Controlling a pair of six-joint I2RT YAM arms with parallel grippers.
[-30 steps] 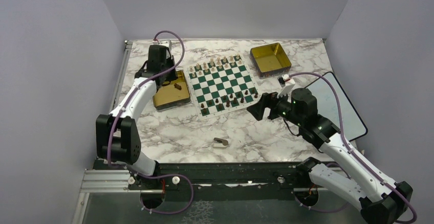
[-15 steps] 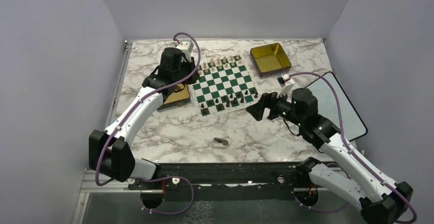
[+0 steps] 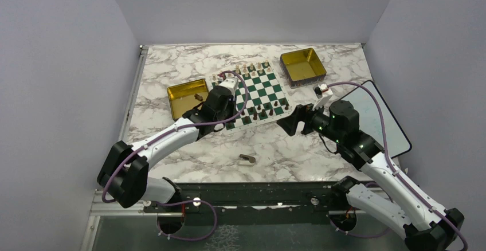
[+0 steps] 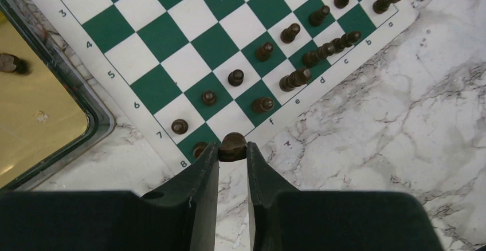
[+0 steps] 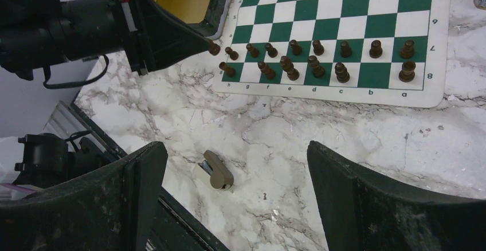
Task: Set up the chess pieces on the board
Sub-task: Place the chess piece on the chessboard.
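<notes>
The setup is nearly done. On the chessboard (image 3: 250, 92), lying in the far middle of the marble table (image 3: 189, 142), the cream pieces (image 3: 247, 67) line the far edge in two rows (too small to count). Along the near edge the dark pawns (image 5: 317, 47) fill all of rank 7. Behind them stand six dark back-rank pieces (image 5: 288, 67), leaving g8 and b8 open.

The left gripper (image 4: 232, 151) is clenched on a dark chess piece (image 4: 232, 144), holding it over the board's near-left corner, right by the vacant g8 square. My guess is that it goes there.

One more dark piece (image 3: 199, 97) lies in the gold tin (image 3: 179, 92) by the board's left edge, so two placements seem to remain. The gold tin (image 3: 302, 63) off the far-right corner looks empty.

The right gripper (image 5: 235, 149) hangs wide open, holding nothing, just off the board's near-right corner. A small tan object (image 3: 247, 159) lies near the table's near edge (what it is I cannot tell).
</notes>
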